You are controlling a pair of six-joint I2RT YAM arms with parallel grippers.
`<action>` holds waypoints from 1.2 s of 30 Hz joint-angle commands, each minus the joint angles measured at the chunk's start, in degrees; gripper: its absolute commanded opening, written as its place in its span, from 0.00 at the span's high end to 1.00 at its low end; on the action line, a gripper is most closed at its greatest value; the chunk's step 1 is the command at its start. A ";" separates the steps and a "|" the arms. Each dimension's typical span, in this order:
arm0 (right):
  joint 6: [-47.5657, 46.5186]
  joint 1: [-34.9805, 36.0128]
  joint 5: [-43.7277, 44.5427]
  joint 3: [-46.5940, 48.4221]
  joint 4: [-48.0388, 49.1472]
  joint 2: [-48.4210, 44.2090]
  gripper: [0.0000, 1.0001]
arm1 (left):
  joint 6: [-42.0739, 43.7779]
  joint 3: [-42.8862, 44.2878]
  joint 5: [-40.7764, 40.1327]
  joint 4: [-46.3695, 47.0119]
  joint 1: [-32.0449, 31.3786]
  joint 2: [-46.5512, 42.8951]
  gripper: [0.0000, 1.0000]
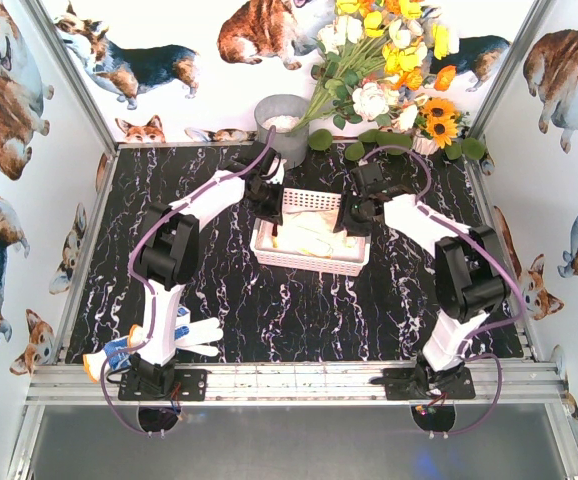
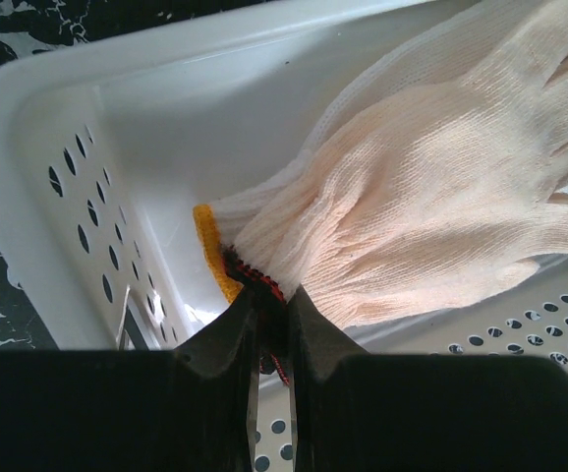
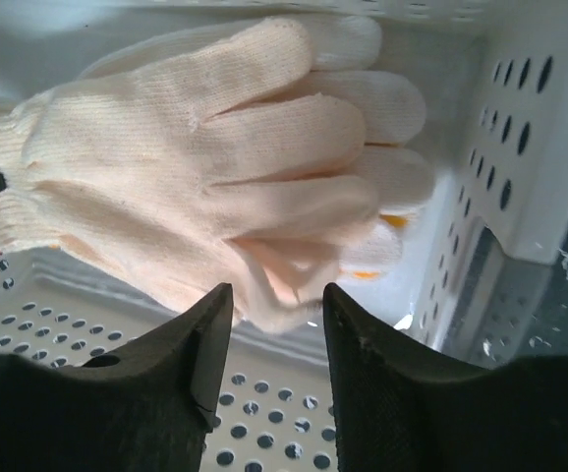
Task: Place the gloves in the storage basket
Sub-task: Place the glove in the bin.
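We see the left tool (image 2: 269, 324) clamped together on the black, red-edged cuff of a cream-white knitted glove (image 2: 412, 197). The glove stretches away ahead of the tool and to its right, inside the white rectangular plastic basket (image 2: 68, 197) with perforated sides. The right tool (image 3: 277, 334) has its fingers apart. The glove's fingertips lie just ahead of it, one hanging at the gap between the fingers, and we cannot tell whether it touches them. A perforated side wall of the basket lies beneath both tools, with a basket wall to the right of the right tool. A blue-dotted cream-white glove (image 1: 201, 335) lies on the black marbled table (image 1: 299, 310), well behind the left tool, beside that arm's base.
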 commanded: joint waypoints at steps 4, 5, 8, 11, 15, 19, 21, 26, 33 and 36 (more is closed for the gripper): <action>-3.46 3.48 5.31 4.11 -1.42 -6.52 0.52 | 1.21 -1.33 -1.05 1.04 0.86 -0.49 1.00; -3.47 4.21 4.89 4.21 -0.96 -6.40 0.52 | 1.19 -1.46 -0.94 1.24 0.92 -0.53 1.00; -2.15 5.11 1.17 4.47 1.94 -4.50 0.56 | 0.91 -1.66 -0.69 1.50 0.85 -0.56 1.00; -0.50 5.31 -2.65 5.68 4.54 -0.83 0.61 | 0.68 -1.84 -0.39 1.75 0.89 -0.58 1.00; 0.41 5.54 -4.06 6.44 6.94 3.55 0.65 | 0.42 -2.10 -0.09 2.03 0.86 -0.70 1.00; 0.57 5.47 -1.95 7.00 6.27 6.85 0.69 | 0.38 -1.95 0.26 1.77 0.85 -1.11 1.00; 0.65 5.47 -0.96 7.22 5.09 7.74 0.70 | 0.25 -1.57 1.11 1.33 0.84 -1.88 0.93; 0.68 5.56 -0.41 5.42 5.03 6.77 0.70 | -0.32 -1.31 3.79 1.84 0.82 -4.96 0.77; 0.60 5.56 -0.16 4.79 3.82 1.89 0.69 | -0.21 -1.00 4.14 -0.29 0.89 -9.74 0.58; 1.01 5.56 -0.14 3.35 3.49 -1.18 0.68 | -0.58 -1.48 5.44 -0.48 0.93 -12.39 0.53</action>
